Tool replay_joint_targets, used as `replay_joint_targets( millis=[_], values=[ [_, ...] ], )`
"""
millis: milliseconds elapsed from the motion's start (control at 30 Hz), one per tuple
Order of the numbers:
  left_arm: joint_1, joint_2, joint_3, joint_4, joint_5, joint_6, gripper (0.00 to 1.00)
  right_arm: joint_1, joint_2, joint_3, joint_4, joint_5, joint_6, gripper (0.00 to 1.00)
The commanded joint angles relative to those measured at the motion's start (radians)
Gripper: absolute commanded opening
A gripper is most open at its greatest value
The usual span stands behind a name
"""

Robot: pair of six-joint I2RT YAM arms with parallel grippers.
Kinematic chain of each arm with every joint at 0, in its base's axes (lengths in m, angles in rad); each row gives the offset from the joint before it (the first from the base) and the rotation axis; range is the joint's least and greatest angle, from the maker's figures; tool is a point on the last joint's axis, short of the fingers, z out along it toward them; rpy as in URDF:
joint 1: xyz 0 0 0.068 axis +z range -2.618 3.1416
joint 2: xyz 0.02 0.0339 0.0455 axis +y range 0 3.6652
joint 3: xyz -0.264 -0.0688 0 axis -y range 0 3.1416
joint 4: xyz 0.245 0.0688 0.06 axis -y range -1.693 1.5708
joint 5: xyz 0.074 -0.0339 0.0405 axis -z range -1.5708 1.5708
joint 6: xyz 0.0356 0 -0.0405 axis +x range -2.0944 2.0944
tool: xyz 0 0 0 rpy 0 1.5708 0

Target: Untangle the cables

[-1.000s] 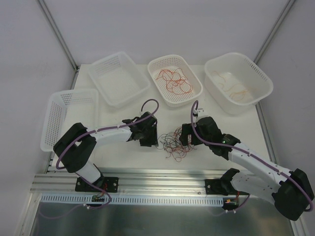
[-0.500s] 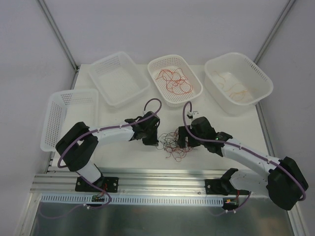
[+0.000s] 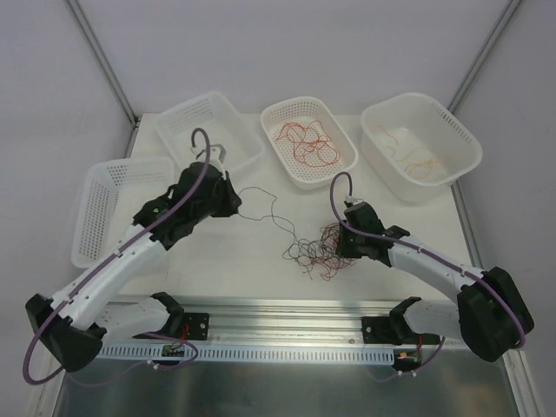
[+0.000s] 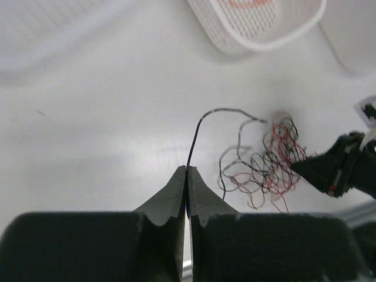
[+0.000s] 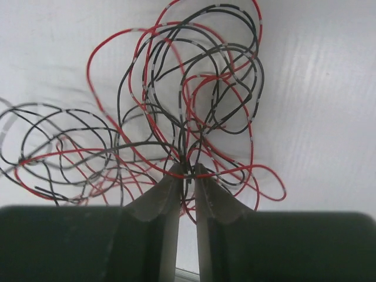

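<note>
The cables lie as a tangle (image 3: 314, 254) of thin red and black wires on the white table, also in the left wrist view (image 4: 271, 160) and the right wrist view (image 5: 194, 100). My left gripper (image 3: 233, 198) (image 4: 187, 169) is raised at the back left and shut on one black cable (image 3: 265, 202) (image 4: 197, 132). That cable stretches from its fingertips down to the tangle. At the tangle's right edge my right gripper (image 3: 340, 248) (image 5: 188, 168) is closed on a bunch of red and black wires that cross between its fingertips.
Several white baskets ring the table's far side: one at the left (image 3: 95, 208), an empty one at the back left (image 3: 217, 178), a middle one (image 3: 328, 178) with red and orange wires, and a right one (image 3: 408, 187) with orange wires. A metal rail (image 3: 287, 308) runs along the near edge.
My left gripper shut on a black cable and swung up and back to the left, drawing it out of the tangle. My right gripper closed on the tangle's right side.
</note>
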Motion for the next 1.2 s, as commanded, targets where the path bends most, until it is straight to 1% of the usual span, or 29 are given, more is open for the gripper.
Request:
replay_joint_targets(
  millis=[0,67,100,167,200,233,433,500,567,600,667,767,833,900,933,967,1033,1067,1133,1167],
  values=[
    [0.084,-0.099,0.155,-0.189,-0.161,0.169,0.00,-0.059,-0.045,0.014,-0.076,0.022,0.017,0.16],
    [0.131,-0.124,0.224,-0.239,-0.210,0.229,0.00,-0.097,-0.077,0.014,-0.111,0.031,0.005,0.14],
    [0.142,-0.129,0.294,-0.284,-0.261,0.249,0.00,-0.113,-0.088,0.015,-0.122,0.031,-0.001,0.13],
    [0.174,-0.127,0.360,-0.325,-0.322,0.302,0.00,-0.154,-0.123,0.021,-0.160,0.034,-0.016,0.12],
    [0.183,-0.124,0.420,-0.342,-0.353,0.318,0.00,-0.169,-0.134,0.027,-0.173,0.036,-0.024,0.12],
    [0.196,-0.118,0.449,-0.374,-0.414,0.330,0.00,-0.182,-0.144,0.029,-0.185,0.040,-0.030,0.12],
    [0.280,-0.097,0.623,-0.431,-0.562,0.391,0.00,-0.292,-0.201,0.040,-0.251,0.033,-0.056,0.12],
    [0.285,-0.090,0.663,-0.438,-0.533,0.390,0.00,-0.317,-0.218,0.038,-0.251,0.013,-0.064,0.12],
    [0.285,-0.078,0.678,-0.438,-0.470,0.385,0.00,-0.318,-0.224,0.038,-0.252,0.007,-0.067,0.12],
    [0.285,-0.064,0.677,-0.439,-0.467,0.391,0.00,-0.318,-0.224,0.041,-0.255,0.008,-0.069,0.13],
    [0.283,-0.057,0.671,-0.438,-0.464,0.398,0.00,-0.318,-0.220,0.047,-0.262,0.014,-0.075,0.14],
    [0.286,-0.058,0.639,-0.435,-0.420,0.387,0.00,-0.320,-0.215,0.041,-0.266,0.023,-0.082,0.16],
    [0.285,-0.057,0.611,-0.428,-0.309,0.390,0.00,-0.320,-0.223,0.035,-0.259,0.002,-0.084,0.16],
    [0.286,-0.049,0.550,-0.422,-0.220,0.384,0.00,-0.320,-0.227,0.029,-0.242,-0.022,-0.087,0.16],
    [0.285,-0.047,0.522,-0.409,-0.126,0.366,0.00,-0.318,-0.229,0.031,-0.239,-0.039,-0.093,0.16],
    [0.283,-0.049,0.490,-0.398,-0.085,0.355,0.00,-0.318,-0.227,0.034,-0.234,-0.039,-0.102,0.16],
    [0.285,-0.057,0.358,-0.323,-0.016,0.310,0.00,-0.317,-0.221,0.044,-0.239,-0.082,-0.113,0.16],
    [0.283,-0.060,0.256,-0.294,-0.005,0.295,0.00,-0.311,-0.215,0.047,-0.240,-0.087,-0.124,0.16],
    [0.283,-0.055,0.171,-0.258,0.004,0.252,0.00,-0.309,-0.214,0.054,-0.242,-0.087,-0.130,0.15],
    [0.285,-0.052,0.098,-0.231,-0.010,0.241,0.00,-0.305,-0.214,0.052,-0.243,-0.087,-0.135,0.14]
  ],
)
